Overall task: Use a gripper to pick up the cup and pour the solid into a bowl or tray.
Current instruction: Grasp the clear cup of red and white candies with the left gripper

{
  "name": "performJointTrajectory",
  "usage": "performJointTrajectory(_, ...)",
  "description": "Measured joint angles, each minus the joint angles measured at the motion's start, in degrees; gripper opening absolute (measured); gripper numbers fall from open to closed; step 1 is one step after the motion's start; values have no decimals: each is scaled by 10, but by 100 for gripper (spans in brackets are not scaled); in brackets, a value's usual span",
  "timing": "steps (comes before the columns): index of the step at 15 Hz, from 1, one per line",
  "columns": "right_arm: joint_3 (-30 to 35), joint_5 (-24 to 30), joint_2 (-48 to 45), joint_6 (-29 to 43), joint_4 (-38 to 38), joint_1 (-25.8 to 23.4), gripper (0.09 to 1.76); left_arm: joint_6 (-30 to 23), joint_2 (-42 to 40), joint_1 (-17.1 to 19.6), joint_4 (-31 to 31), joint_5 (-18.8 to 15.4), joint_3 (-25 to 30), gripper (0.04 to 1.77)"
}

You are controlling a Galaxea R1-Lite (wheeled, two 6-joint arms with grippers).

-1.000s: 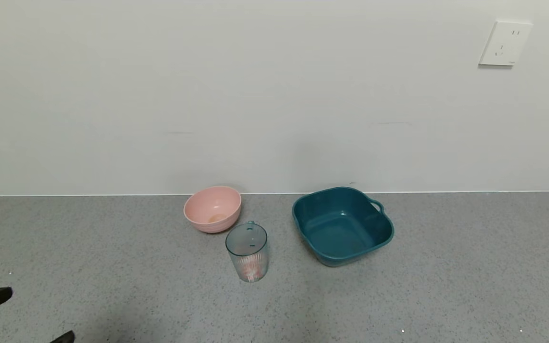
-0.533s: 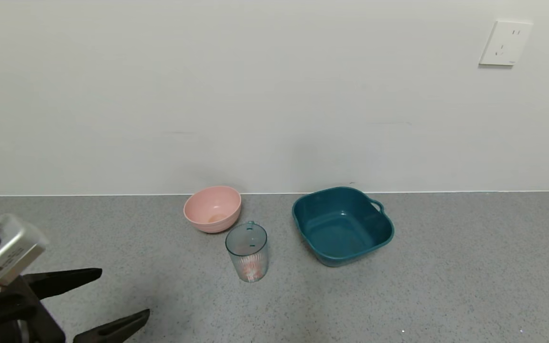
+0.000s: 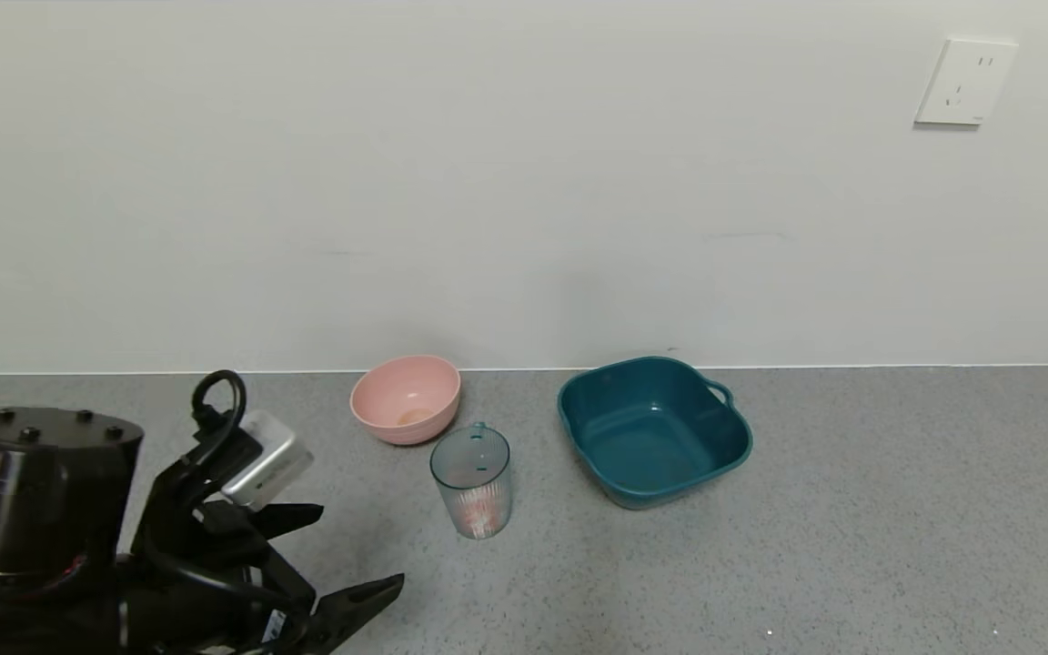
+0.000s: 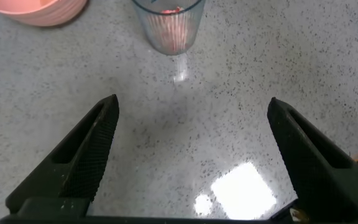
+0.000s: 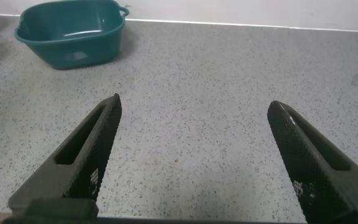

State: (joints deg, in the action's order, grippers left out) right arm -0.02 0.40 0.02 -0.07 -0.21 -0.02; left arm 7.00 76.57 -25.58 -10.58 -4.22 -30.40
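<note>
The ribbed blue-green cup (image 3: 473, 482) stands upright on the grey counter, with orange-red and white pieces of the solid (image 3: 478, 518) at its bottom. The dark teal basin (image 3: 653, 429) sits to its right, empty. My left gripper (image 3: 356, 550) is open at the lower left, a short way left of and nearer than the cup. In the left wrist view the cup (image 4: 168, 25) stands ahead of the open gripper (image 4: 192, 106), apart from it. My right gripper (image 5: 194, 102) is open and out of the head view; its wrist view shows the basin (image 5: 72, 36) far off.
A pink round bowl (image 3: 407, 398) lies just behind and left of the cup, close to the wall. It also shows in the left wrist view (image 4: 39, 9). A wall socket (image 3: 962, 82) is at the upper right. Bare grey counter stretches right of the basin.
My left arm has come in from the lower left corner and moved right and forward toward the cup, fingers open throughout. The cup, bowl and basin have not moved.
</note>
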Motion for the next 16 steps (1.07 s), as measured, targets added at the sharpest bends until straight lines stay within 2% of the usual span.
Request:
performJointTrajectory(5,0,0,0,0,0,0,171,-39,89,-44,-117,49,11,172)
performJointTrajectory(9,0,0,0,0,0,0,171,-63,173,-63,-273,75,41,172)
performJointTrajectory(11,0,0,0,0,0,-1,171,-68,223,-75,-343,99,54,172)
performJointTrajectory(13,0,0,0,0,0,0,171,-70,268,-86,-391,117,63,172)
performJointTrajectory(16,0,0,0,0,0,-1,171,-70,323,-91,-435,123,66,172)
